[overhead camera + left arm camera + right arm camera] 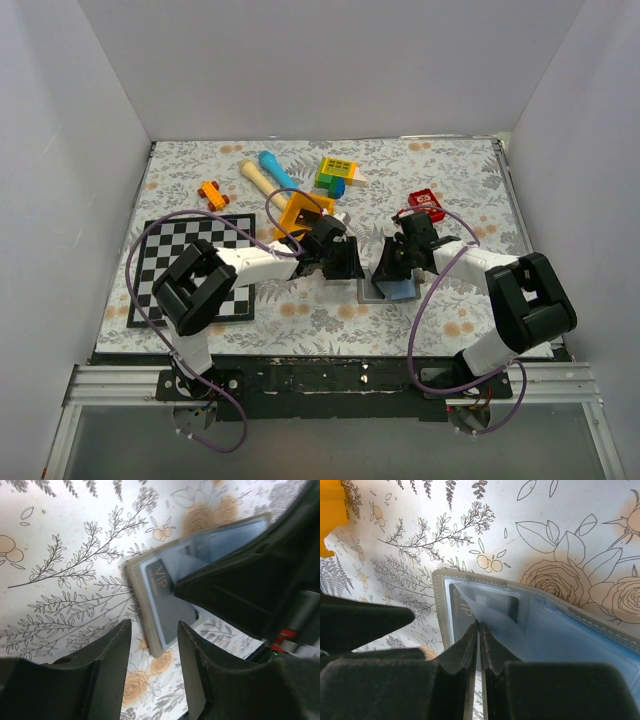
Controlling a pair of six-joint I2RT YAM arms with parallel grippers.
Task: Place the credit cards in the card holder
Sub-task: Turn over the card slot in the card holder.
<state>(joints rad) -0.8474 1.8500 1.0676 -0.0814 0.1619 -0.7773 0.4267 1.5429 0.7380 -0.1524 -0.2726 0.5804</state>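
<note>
the wallet (384, 291) lies open on the floral surface (450, 180), near the middle, between the two arms. a black card (170, 610) marked vip sits in the wallet's left end, partly behind a clear pocket flap. the right end effector (479, 630) is pressed almost together, pinching the edge of that flap. the left end effector (153, 627) hangs just left of the wallet, fingers spread, nothing between them. a tray (302, 212) lies farther back, a red block (427, 201) far right, a chessboard (190, 250) at left.
</note>
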